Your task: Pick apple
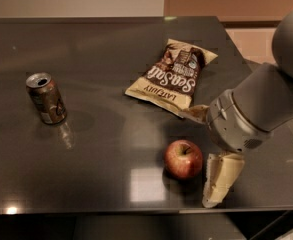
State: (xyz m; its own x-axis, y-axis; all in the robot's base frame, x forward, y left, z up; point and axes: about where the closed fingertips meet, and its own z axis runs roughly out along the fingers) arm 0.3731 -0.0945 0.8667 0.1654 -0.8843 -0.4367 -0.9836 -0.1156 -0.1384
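Observation:
The apple [183, 158] is small, round and red with yellowish patches and a short dark stem. It sits on the dark table [106, 134] near the front edge, right of centre. My gripper [215, 190], cream-coloured, hangs from the grey arm [256, 114] just to the right of the apple. It points down toward the table's front edge and is close beside the apple, with a narrow gap between them. It holds nothing that I can see.
A brown and cream snack bag [172, 75] lies behind the apple, its near corner at the tip of the gripper's far finger. An open drink can [45, 97] stands upright at the left. The table's front edge runs just below the gripper, the right edge beside the arm.

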